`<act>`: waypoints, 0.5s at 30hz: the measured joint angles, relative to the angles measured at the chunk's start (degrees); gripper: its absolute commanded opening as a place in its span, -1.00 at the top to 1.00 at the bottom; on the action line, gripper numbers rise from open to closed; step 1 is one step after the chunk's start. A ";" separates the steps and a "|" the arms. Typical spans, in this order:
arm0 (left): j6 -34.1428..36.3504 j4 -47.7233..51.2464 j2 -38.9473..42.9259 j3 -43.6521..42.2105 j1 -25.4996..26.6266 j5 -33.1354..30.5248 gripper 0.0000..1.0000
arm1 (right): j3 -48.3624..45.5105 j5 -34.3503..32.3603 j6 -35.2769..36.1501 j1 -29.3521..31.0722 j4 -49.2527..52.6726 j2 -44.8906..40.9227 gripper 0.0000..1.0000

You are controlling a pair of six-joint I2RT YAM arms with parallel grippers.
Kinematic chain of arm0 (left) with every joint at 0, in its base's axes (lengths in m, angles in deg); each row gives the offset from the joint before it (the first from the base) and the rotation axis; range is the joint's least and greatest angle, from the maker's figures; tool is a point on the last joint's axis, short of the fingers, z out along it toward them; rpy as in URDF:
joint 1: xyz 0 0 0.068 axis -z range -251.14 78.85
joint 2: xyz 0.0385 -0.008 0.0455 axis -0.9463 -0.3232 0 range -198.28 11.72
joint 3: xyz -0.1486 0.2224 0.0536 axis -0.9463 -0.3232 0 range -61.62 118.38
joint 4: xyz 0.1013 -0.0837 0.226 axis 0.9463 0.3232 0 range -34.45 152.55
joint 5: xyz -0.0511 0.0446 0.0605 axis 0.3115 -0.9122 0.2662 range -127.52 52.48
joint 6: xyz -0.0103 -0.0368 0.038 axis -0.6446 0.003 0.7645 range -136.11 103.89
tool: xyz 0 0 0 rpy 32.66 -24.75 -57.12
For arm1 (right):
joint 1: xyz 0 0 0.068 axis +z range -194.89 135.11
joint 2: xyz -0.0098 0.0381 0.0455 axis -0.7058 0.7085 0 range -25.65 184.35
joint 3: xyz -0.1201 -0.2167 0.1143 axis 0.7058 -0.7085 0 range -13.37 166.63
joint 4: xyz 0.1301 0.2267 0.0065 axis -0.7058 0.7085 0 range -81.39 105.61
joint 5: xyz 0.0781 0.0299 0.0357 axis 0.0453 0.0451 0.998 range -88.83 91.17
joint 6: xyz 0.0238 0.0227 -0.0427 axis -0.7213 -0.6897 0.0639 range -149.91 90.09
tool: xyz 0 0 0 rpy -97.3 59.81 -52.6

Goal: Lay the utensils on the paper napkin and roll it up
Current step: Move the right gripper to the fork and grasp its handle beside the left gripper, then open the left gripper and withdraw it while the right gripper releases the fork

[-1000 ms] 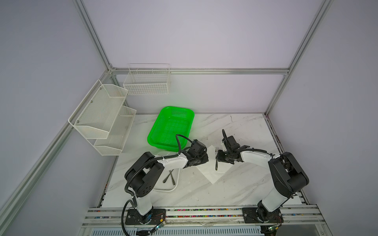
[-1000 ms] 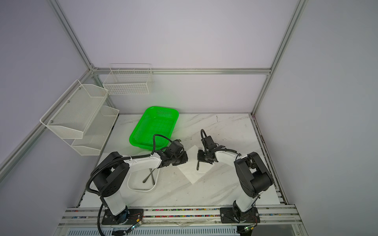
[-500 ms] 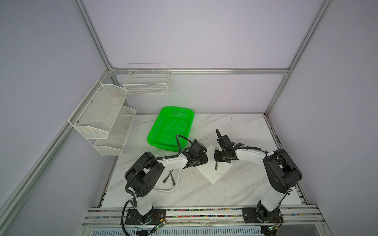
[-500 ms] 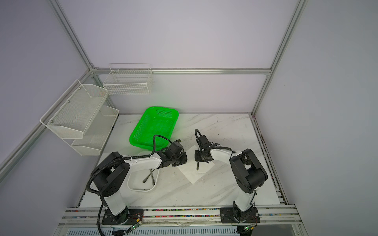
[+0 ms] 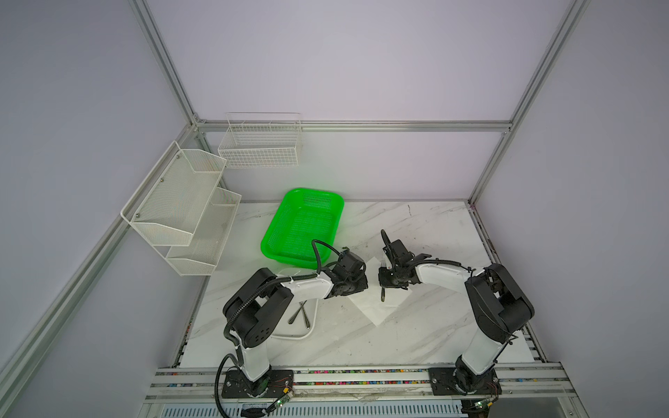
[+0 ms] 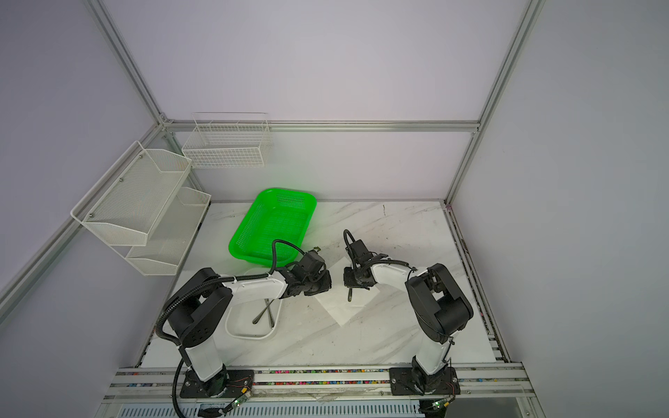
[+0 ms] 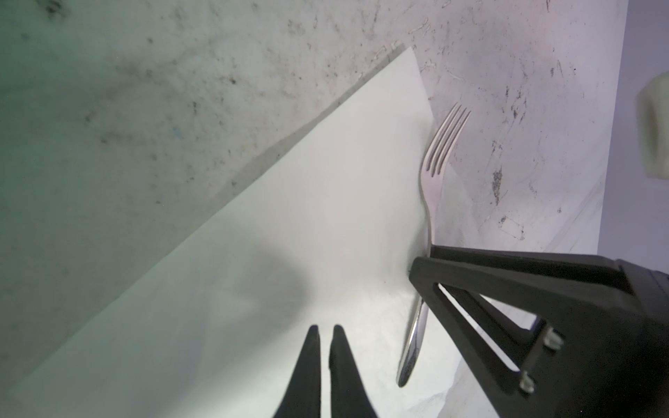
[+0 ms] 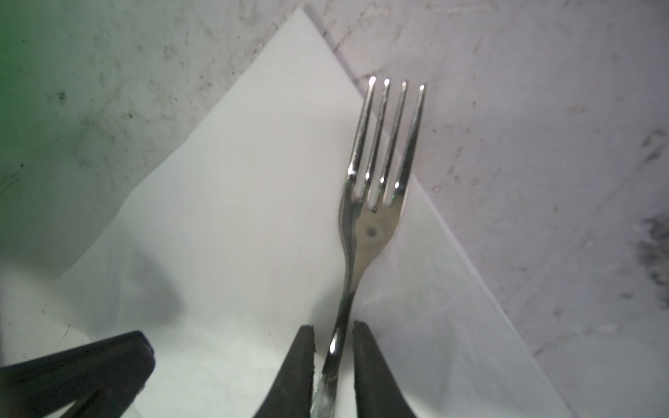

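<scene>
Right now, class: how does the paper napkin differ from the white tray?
The paper napkin is a thin flat sheet; the tray has a raised rim. The napkin carries the fork; the tray holds two other utensils. Both are white and lie on the marble table.

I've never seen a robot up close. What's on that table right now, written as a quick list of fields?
paper napkin: spread on the marble table
fork: lying on the napkin, tines past its edge
right hand: straddles the fork's handle, jaws slightly apart
left hand: shut, over the napkin, nothing seen in it
white tray: holds two more utensils, crossed
green basket: behind the left hand
</scene>
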 measured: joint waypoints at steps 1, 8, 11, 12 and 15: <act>0.00 -0.02 0.00 0.00 0.00 0.02 0.82 | 0.00 0.15 0.02 0.04 0.04 0.00 0.58; 0.00 0.00 -0.24 0.00 0.00 0.11 0.83 | 0.00 0.66 0.28 0.28 0.42 0.00 0.69; 0.00 -0.02 -0.59 0.00 0.00 0.13 0.83 | -0.02 0.70 0.39 0.31 0.50 -0.02 0.70; -0.02 0.00 -0.72 0.00 0.00 0.15 0.83 | -0.02 0.68 0.39 0.33 0.61 -0.11 0.70; -0.02 0.04 -0.74 0.00 0.00 0.17 0.83 | -0.04 0.79 0.42 0.44 1.22 -0.63 0.70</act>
